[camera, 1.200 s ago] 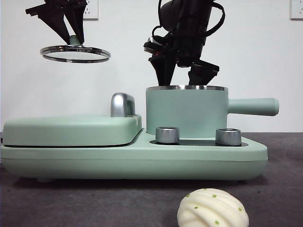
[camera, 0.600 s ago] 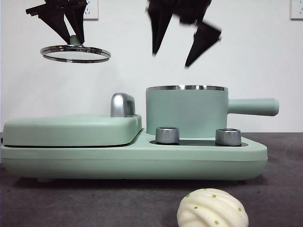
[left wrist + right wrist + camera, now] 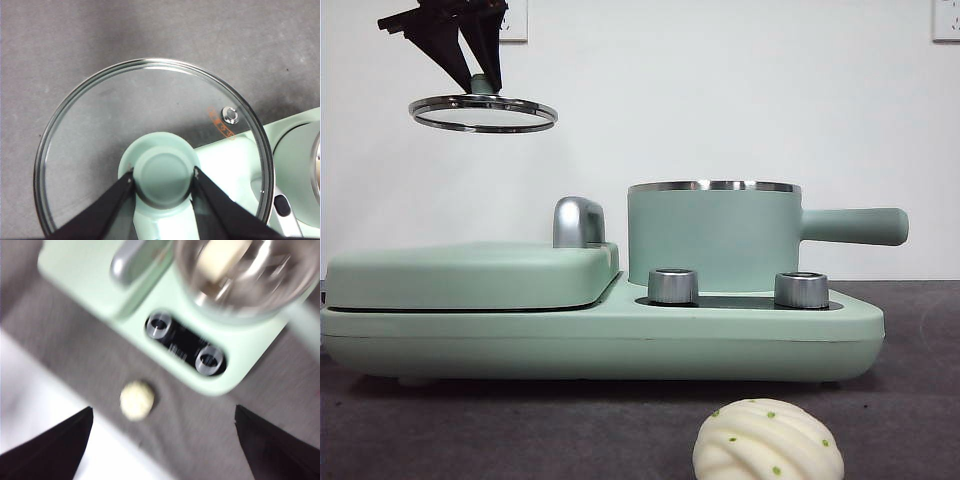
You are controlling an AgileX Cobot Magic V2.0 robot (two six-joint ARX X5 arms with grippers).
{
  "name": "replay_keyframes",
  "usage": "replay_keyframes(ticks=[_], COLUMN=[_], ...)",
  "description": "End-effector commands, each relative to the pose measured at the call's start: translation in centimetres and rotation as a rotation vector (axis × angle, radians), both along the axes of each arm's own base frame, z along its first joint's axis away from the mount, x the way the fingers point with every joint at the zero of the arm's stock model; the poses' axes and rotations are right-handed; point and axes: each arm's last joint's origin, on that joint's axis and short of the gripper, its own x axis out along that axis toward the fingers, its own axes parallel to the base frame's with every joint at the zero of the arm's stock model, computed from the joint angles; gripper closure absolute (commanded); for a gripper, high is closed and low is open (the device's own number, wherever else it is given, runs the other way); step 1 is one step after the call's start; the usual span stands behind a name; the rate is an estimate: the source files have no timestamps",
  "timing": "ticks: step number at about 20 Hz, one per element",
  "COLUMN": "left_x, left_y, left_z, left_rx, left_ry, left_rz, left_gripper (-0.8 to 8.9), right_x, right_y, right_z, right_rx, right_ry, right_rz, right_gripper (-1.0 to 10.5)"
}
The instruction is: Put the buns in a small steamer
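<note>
The mint-green small steamer [image 3: 715, 235] stands uncovered on its base. The blurred right wrist view shows a smooth cream bun [image 3: 220, 257] lying inside the steamer [image 3: 245, 275]. The ridged white bun with green specks [image 3: 768, 440] rests on the dark table in front of the appliance, also seen as the ridged bun [image 3: 136, 400] from above. My right gripper [image 3: 164, 410] is open and empty, high above, out of the front view. My left gripper [image 3: 470, 75] hangs at the upper left, shut on the green knob of the glass lid [image 3: 483, 112]. The left wrist view shows the left gripper [image 3: 163, 175] clamping that lid [image 3: 150, 125].
The steamer sits on a mint-green cooker base [image 3: 620, 340] with two steel knobs [image 3: 673, 285] [image 3: 801, 289]. A flat griddle lid [image 3: 470, 275] with a chrome handle [image 3: 578, 222] covers its left half. The steamer's long handle [image 3: 855, 225] juts right.
My right gripper, open just over the steamer a second ago, has risen out of the front view. The left gripper and lid have barely moved.
</note>
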Motion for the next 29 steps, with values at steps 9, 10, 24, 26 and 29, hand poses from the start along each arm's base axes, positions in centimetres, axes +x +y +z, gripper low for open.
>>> replay_keyframes(ticks=[9,10,24,26,29], left_x=[-0.9,-0.9,-1.1,-1.1,-1.1], left_y=[-1.4,-1.4,-2.1,-2.1,-2.1], left_z=[1.5,1.5,1.5,1.5,1.5], left_rx=[-0.020,-0.021,-0.021,-0.022,-0.022], left_ry=[-0.065,-0.065,-0.066,-0.066,-0.067], left_rz=[-0.032,-0.032,-0.052,-0.052,-0.052], left_gripper=[7.00,7.00,7.00,7.00,7.00], right_x=[-4.0,-3.8,-1.1,-1.0,-0.9], right_y=[3.9,4.5,8.0,8.2,8.5], right_z=[-12.6,-13.6,-20.8,-21.5,-22.1], right_rx=[-0.037,-0.010,-0.167,-0.188,-0.200], right_ry=[0.160,0.145,0.173,0.188,0.199], right_rz=[0.094,0.096,0.084,0.085,0.086], right_gripper=[4.0,4.0,4.0,4.7,6.1])
